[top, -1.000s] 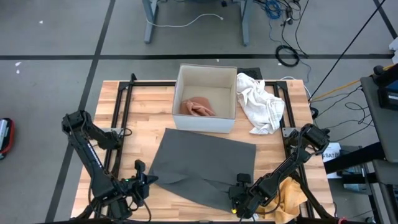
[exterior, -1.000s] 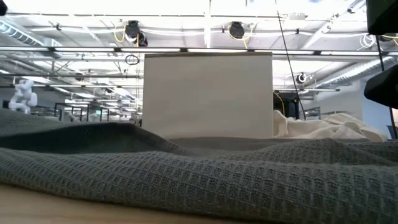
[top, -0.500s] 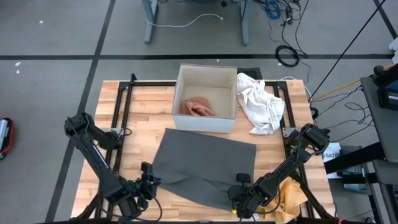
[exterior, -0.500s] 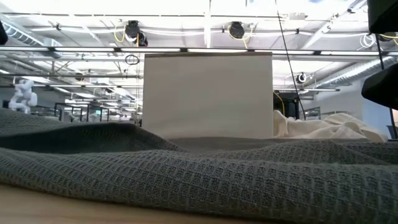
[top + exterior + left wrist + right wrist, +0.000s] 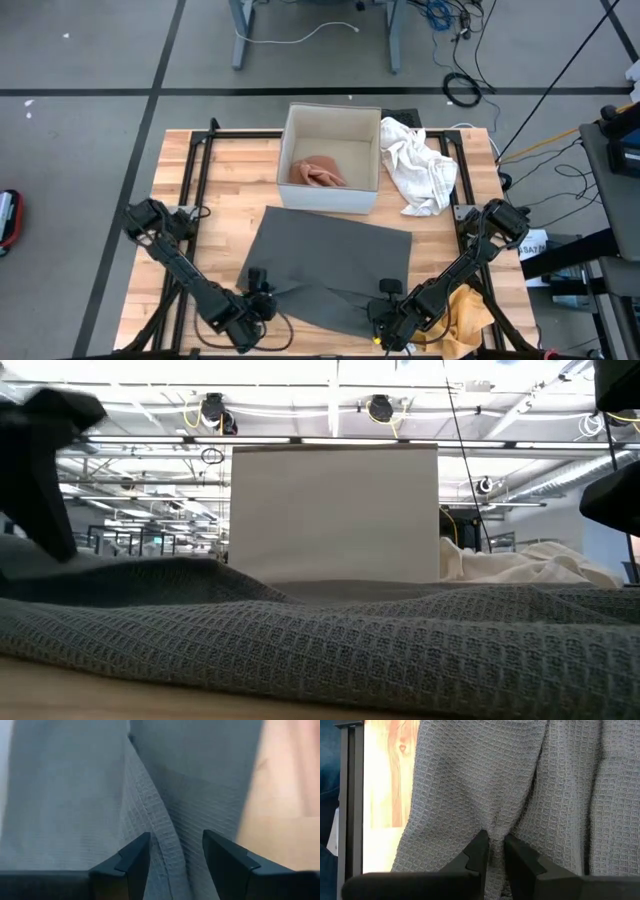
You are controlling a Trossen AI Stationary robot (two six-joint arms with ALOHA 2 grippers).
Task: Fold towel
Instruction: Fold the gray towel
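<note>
Left gripper [image 5: 262, 296] sits at the towel's [image 5: 330, 265] front-left corner, near the tabletop's [image 5: 230, 170] front edge; in its wrist view the fingers [image 5: 132, 860] stand apart w/ a raised ridge of cloth between them, nothing pinched yet. Released, then, straddling a fold. Right gripper [image 5: 380, 312] is at the towel's front edge, toward the tabletop's front-right corner, and its wrist view shows the fingers [image 5: 479, 851] clamped on a gather of waffle weave, so it's grasping the towel.

Towel lies spread over the front-center of the tabletop, mostly flat, w/ wrinkles running in from the front-left corner. Behind it stands a white box [image 5: 330, 158] w/ a pinkish cloth [image 5: 318, 172] inside; a crumpled white cloth [image 5: 420, 165] lies by the back-right corner and a yellow cloth [image 5: 468, 315] at the front-right.

Handling, my read: soft, light, limp fabric w/ no stiffness, so it'll drape and sag from any hold. Textured weave should give good grip, not slippery, not fragile. Best holds are prob the two front corners, pinching thru a raised ridge rather than flat cloth. Unequal corner holds would likely skew the fold.
</note>
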